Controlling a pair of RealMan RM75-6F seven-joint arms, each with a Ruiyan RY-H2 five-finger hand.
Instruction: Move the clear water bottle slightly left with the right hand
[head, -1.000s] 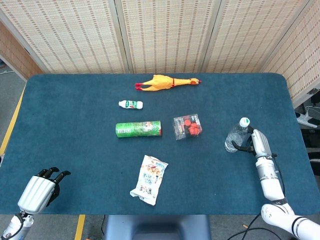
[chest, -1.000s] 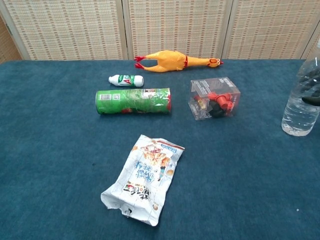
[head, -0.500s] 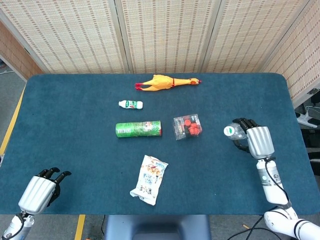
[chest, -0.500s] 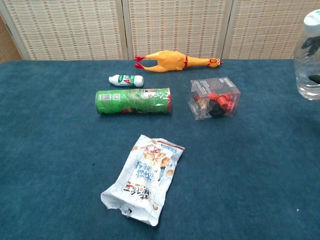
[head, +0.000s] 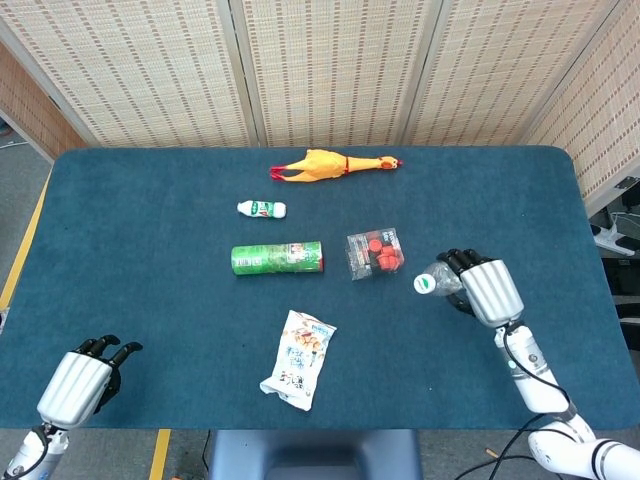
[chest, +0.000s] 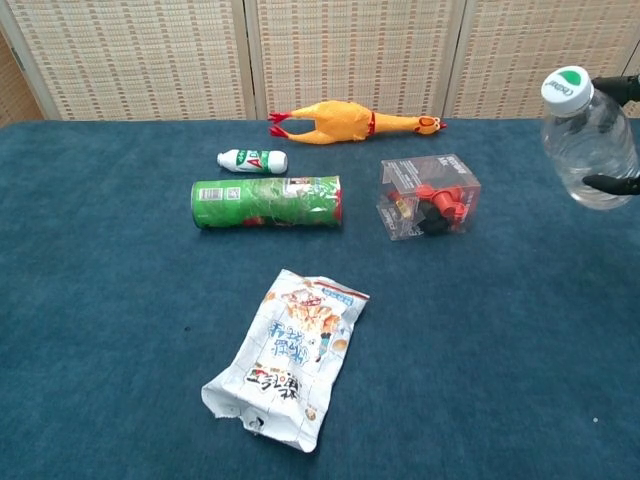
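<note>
Lifted leftward: clear water bottle (chest: 590, 140) in right hand (head: 487, 289), seemingly off blue table (head: 150, 260).

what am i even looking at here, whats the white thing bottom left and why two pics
This is a robot with two arms, each ending in a mechanical hand. One picture looks down from a camera on its head, the other looks forward from its chest, so both show the same dark blue table.

The white thing at bottom left is its left hand, holding nothing, with its dark fingers curled in. Its right hand grips a clear water bottle, lifted off the table and tilted.

Lying on the table are a rubber chicken, a small white bottle, a green can on its side, a clear box of red pieces and a snack bag.
</note>
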